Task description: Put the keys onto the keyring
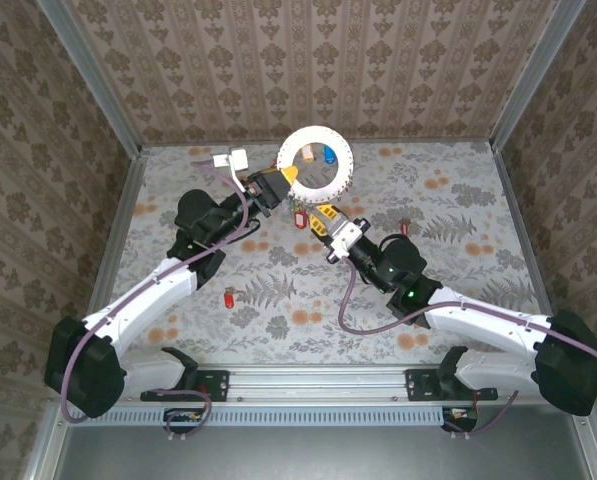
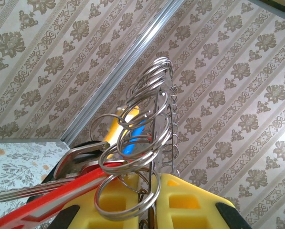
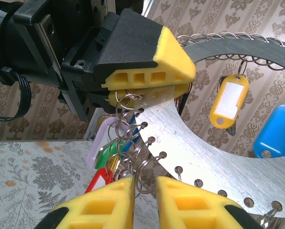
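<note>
The keyring (image 1: 345,165), a flat pale ring with a wire-looped rim, is held upright off the table by my left gripper (image 1: 276,185), shut on its lower left edge (image 3: 204,143). Yellow (image 3: 229,102) and blue (image 3: 276,131) tagged keys hang in its hole. A cluster of keys (image 3: 104,152) with purple, green and red tags hangs by split rings from the rim. My right gripper (image 3: 145,183) is just below, its yellow fingers part open at the small split rings (image 3: 149,174). In the left wrist view my left gripper (image 2: 154,179) clamps the plate's thin edge (image 2: 167,109) beside a red tag (image 2: 61,200).
One red-headed key (image 1: 228,297) lies on the patterned tabletop in front of the left arm. Two small white items (image 1: 230,158) sit on the left arm, left of the keyring. Wallpapered walls close in the table on three sides.
</note>
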{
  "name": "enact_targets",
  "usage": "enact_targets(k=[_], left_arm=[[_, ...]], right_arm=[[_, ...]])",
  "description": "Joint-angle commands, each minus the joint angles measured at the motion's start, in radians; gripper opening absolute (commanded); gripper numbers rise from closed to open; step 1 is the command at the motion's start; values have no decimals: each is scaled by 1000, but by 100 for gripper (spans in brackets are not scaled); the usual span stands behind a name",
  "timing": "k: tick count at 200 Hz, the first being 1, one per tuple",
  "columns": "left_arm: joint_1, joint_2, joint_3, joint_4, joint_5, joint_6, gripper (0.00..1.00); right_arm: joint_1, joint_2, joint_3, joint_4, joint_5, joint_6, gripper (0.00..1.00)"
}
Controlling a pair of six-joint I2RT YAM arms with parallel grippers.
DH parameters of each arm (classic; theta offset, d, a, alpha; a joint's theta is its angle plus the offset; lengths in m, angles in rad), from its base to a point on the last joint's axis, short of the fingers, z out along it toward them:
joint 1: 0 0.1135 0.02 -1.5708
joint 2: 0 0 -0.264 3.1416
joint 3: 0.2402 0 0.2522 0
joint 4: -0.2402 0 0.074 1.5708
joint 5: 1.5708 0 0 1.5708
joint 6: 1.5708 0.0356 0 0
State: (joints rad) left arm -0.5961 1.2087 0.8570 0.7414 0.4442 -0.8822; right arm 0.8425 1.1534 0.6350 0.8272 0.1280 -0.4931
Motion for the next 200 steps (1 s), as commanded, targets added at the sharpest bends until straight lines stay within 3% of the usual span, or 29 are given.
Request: enact_targets(k=[1, 89, 153, 200], left_arm=[[-5, -38, 7, 80, -9, -8, 0], [-8, -40, 8, 77, -12, -11, 0], [-10, -44, 11, 72, -13, -11, 0], [-10, -44, 14, 70, -15, -11, 0]], right_arm=[[6, 13, 37, 39, 18, 27, 22], [7, 41, 52, 69, 60, 30, 26], [8, 69, 55, 98, 121, 25, 17], [9, 81, 58, 112, 124, 30, 16]])
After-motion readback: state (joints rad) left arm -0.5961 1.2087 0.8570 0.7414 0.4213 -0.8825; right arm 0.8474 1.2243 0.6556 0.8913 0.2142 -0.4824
